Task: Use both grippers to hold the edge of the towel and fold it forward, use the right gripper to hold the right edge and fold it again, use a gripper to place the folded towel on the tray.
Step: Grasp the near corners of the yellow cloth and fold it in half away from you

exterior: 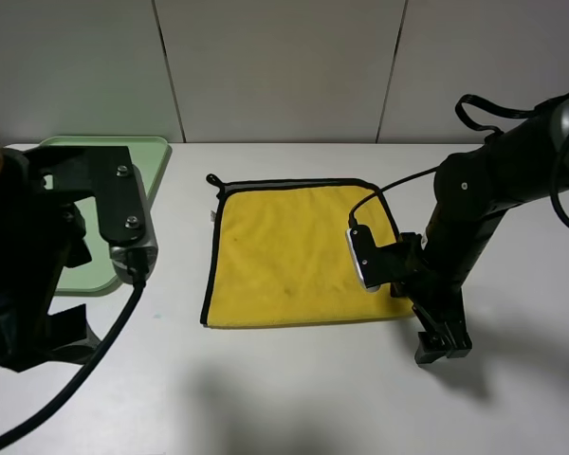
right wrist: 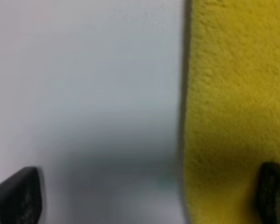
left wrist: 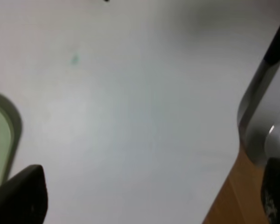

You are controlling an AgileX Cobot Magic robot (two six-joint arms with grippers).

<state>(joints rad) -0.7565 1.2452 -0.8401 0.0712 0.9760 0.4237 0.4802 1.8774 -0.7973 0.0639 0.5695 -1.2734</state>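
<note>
One towel [exterior: 294, 251], one tray [exterior: 156, 156] lie flat; left tool [left wrist: 147, 196] and right tool [right wrist: 144, 198] gape empty.

Plush cloth towel [exterior: 294, 256], matt table [exterior: 294, 398]

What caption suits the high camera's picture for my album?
Yellow towel spread on a white table; open right gripper poised at its near-right corner.

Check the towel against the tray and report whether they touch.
Apart. The exterior high view shows a strip of bare white table between the yellow towel and the pale green tray.
</note>
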